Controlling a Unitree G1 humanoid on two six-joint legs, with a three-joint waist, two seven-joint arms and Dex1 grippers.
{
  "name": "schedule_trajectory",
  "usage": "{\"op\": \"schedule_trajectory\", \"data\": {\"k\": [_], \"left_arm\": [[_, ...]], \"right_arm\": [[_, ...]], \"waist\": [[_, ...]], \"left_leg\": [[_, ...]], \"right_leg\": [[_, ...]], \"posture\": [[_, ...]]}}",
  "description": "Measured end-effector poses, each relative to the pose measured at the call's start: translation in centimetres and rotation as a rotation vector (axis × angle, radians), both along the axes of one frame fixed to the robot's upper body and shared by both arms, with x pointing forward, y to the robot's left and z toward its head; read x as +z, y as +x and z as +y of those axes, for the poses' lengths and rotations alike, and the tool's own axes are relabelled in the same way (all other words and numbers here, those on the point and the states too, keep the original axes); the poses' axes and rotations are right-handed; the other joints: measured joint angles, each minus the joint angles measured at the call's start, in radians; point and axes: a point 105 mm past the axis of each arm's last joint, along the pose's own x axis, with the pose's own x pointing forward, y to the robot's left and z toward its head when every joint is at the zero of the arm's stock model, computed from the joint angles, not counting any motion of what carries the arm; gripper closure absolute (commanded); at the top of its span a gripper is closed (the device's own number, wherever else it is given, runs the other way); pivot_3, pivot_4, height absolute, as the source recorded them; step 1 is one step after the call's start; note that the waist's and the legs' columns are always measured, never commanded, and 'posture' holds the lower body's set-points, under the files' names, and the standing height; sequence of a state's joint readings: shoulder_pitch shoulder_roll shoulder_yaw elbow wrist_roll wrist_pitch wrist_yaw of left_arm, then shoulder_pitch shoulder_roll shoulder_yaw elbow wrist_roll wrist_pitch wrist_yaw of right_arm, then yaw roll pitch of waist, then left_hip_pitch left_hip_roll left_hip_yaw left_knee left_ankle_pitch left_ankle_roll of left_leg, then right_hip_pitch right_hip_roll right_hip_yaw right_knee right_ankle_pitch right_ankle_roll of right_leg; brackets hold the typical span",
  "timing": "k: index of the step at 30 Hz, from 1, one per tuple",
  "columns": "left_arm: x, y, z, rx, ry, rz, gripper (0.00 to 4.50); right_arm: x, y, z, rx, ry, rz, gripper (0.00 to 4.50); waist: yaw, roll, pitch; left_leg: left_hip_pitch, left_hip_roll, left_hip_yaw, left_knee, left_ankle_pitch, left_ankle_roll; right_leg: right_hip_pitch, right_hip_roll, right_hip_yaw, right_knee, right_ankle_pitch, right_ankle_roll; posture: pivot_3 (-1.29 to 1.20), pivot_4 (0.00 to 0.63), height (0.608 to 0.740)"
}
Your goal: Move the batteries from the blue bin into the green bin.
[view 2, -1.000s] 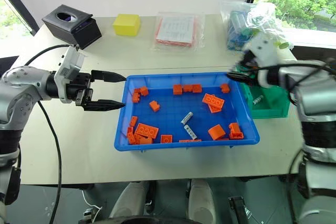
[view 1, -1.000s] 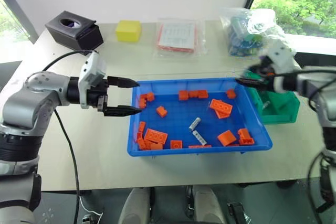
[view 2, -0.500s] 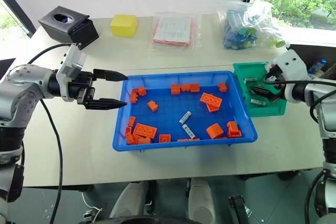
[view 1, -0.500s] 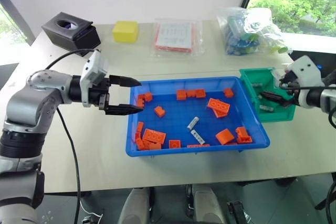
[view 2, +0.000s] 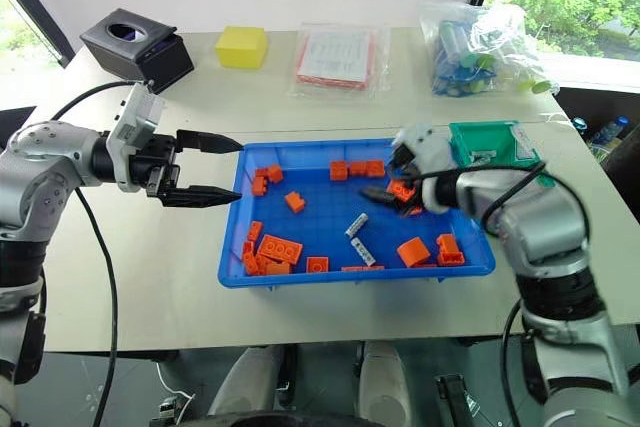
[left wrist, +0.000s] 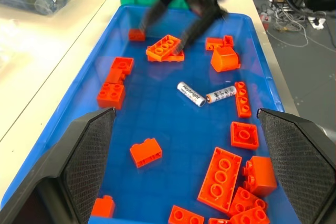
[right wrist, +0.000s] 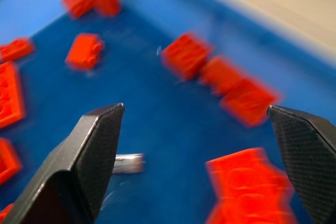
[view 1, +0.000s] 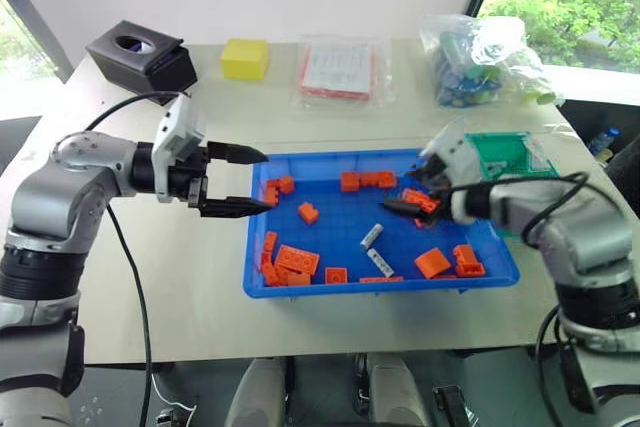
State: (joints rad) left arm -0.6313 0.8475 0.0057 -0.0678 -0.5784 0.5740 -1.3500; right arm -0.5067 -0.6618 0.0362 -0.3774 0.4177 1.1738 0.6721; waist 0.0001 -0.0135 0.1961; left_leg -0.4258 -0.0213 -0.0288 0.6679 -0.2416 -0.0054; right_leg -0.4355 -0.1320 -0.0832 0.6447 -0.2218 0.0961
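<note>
The blue bin (view 1: 335, 232) sits mid-table with two batteries (view 1: 371, 237) (view 1: 380, 263) lying side by side among several orange bricks (view 1: 296, 260); the batteries (left wrist: 190, 94) also show in the left wrist view. My right gripper (view 1: 408, 195) hangs open and empty over the bin's right half, just beyond the batteries, one of which (right wrist: 128, 163) shows between its fingers' view. At the bin's left rim my left gripper (view 1: 262, 183) is open and empty, pointing right. The green bin (view 1: 500, 152) stands against the blue bin's right end, partly hidden by my right arm.
Along the far side of the table are a black tissue box (view 1: 140, 55), a yellow block (view 1: 245, 58), a bagged red-edged sheet (view 1: 338, 69) and a clear bag of blue-green items (view 1: 480, 57). Orange bricks crowd the blue bin's left and right ends.
My right gripper has swung left from over the green bin to above the blue bin's right half. The left gripper has kept still.
</note>
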Motion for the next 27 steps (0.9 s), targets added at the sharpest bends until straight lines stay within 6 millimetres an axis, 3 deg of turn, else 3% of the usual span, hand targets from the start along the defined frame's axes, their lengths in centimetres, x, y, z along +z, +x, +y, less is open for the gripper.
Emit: {"op": "schedule_trajectory", "data": {"k": [7,19,22,25,27], "left_arm": [[0.0,-0.1,0.1,0.004,0.005,-0.007,0.00],[0.0,-0.1,0.1,0.005,0.004,-0.006,0.00],[0.1,-0.1,0.1,0.005,0.004,-0.007,0.00],[0.2,-0.1,0.0,0.004,0.003,-0.012,0.00],[0.3,-0.1,0.0,0.004,0.003,-0.014,0.00]], "right_arm": [[-2.5,-1.0,1.3,-0.021,0.004,0.098,0.02],[-4.1,-2.3,2.7,0.050,-0.050,0.137,0.02],[-4.3,-2.2,2.7,0.060,-0.079,0.102,0.85],[-4.4,-1.7,2.4,0.041,-0.093,0.080,2.27],[-4.3,-1.7,2.4,0.038,-0.093,0.076,2.28]], "waist": [[0.004,0.000,0.000],[0.005,0.000,0.000],[0.005,-0.001,0.000],[0.005,-0.001,0.000],[0.005,-0.001,0.000]], "left_leg": [[0.001,0.000,0.000,0.000,0.000,0.000],[0.001,0.000,0.000,0.000,0.000,0.000],[0.001,0.000,0.000,0.000,0.000,0.000],[0.001,0.000,0.000,0.000,0.000,0.000],[0.001,0.000,0.000,0.000,0.000,0.000]], "right_leg": [[0.000,0.001,0.000,0.000,0.000,0.000],[0.000,0.001,0.000,0.000,0.000,0.000],[0.000,0.001,0.000,0.000,0.000,0.000],[0.000,0.001,0.000,0.000,0.000,0.000],[0.000,0.001,0.000,0.000,0.000,0.000]], "posture": [[0.00,0.150,0.692],[0.00,0.150,0.692],[0.00,0.150,0.692],[0.00,0.150,0.692],[0.00,0.150,0.692]]}}
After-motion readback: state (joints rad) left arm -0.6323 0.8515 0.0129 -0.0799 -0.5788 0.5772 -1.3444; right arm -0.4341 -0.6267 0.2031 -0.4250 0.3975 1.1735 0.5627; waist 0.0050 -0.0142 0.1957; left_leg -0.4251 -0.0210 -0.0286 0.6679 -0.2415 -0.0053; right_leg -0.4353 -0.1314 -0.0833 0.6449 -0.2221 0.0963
